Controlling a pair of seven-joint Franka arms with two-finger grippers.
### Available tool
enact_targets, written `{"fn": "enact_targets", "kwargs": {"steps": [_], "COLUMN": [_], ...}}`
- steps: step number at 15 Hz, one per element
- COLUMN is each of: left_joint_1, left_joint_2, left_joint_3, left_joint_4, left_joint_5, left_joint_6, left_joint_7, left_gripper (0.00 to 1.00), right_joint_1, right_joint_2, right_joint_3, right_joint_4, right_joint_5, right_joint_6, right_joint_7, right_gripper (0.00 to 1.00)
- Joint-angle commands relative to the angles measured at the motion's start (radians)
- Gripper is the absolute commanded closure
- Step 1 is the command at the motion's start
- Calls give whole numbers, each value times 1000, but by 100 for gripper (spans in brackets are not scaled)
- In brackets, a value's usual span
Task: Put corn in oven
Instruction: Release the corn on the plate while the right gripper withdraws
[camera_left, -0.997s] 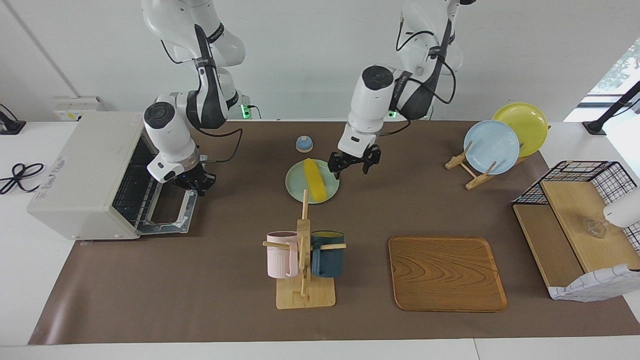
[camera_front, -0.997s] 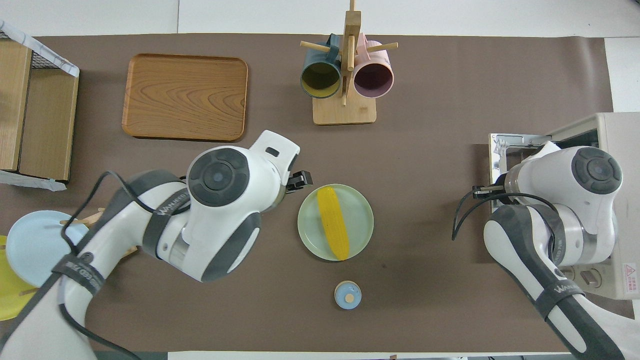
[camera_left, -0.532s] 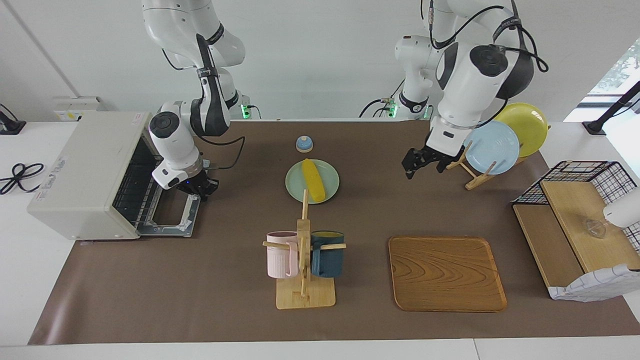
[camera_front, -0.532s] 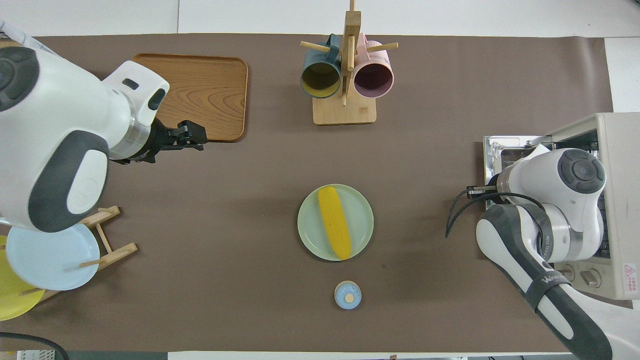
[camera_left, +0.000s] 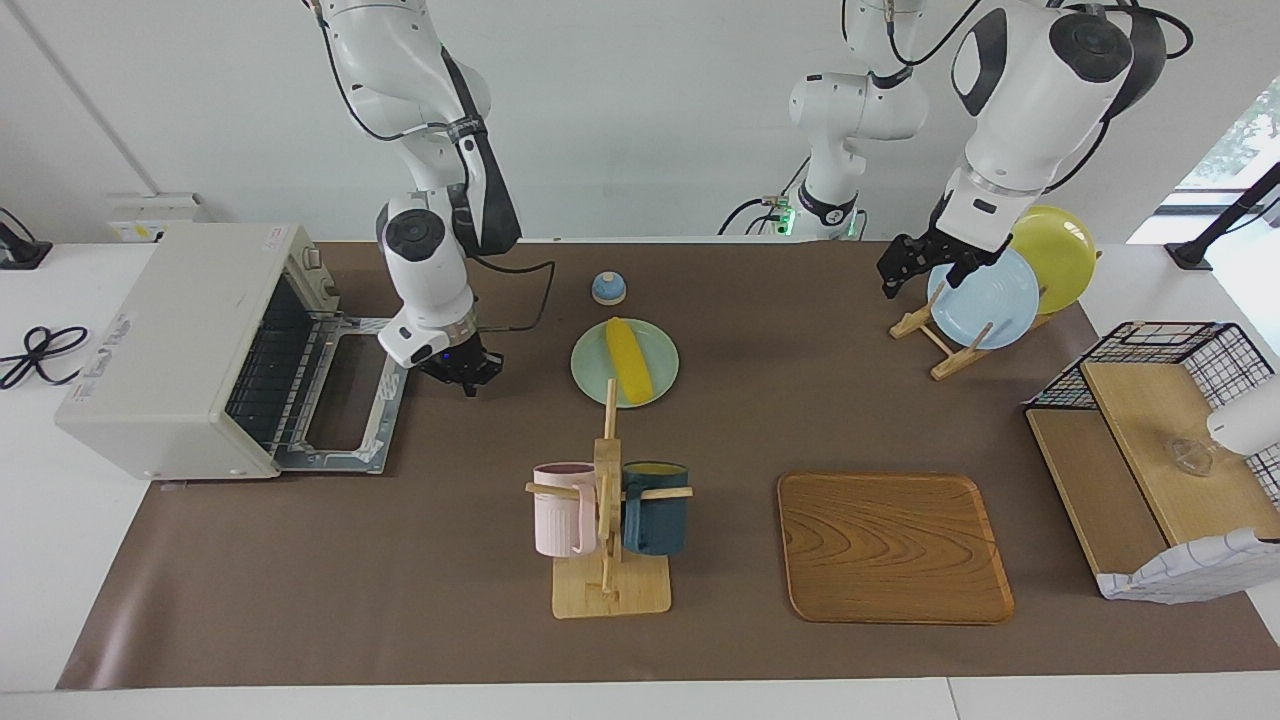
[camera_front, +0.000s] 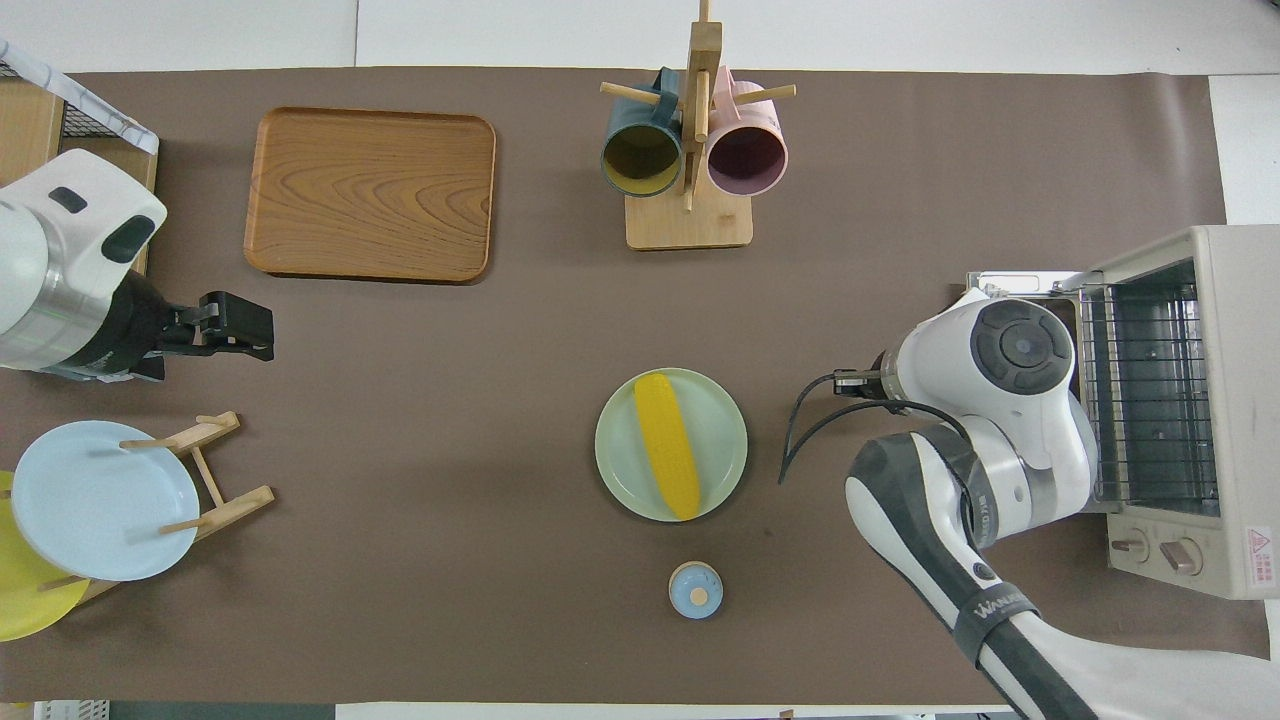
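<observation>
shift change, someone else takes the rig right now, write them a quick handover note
Left gripper: open, empty, raised over the wooden rack holding the pale blue plate, waiting.
Right gripper: shut, empty, low over the brown mat between the off-white toaster oven's lowered glass door and the corn's plate.
Bright yellow corn cob: lies untouched on the round pale green plate at mid-table.
Done: oven door is open, wire rack showing.
Left: grasp the corn, place it on the rack inside the oven.
</observation>
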Motion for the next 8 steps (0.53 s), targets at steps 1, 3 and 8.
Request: {"fn": "enact_targets", "kwargs": {"steps": [1, 3, 8], "left_joint_1": [92, 101, 103], "left_joint_2": [-21, -12, 60], "left_joint_3": [-92, -119, -109], "left_joint_4": [-1, 14, 222], "left_joint_5": [19, 11, -74], "left_joint_6": [-85, -114, -186], "left_joint_7": [65, 66, 60], "left_gripper": [0, 0, 0], "right_joint_1": [56, 122, 301], "right_joint_2": [7, 15, 79], "right_joint_3": [-9, -9, -9], "right_joint_4": [77, 143, 335], "right_joint_5": [10, 10, 80], "right_joint_6": [-88, -143, -214], "right_joint_7": [72, 94, 204], "right_gripper": [59, 52, 52]}}
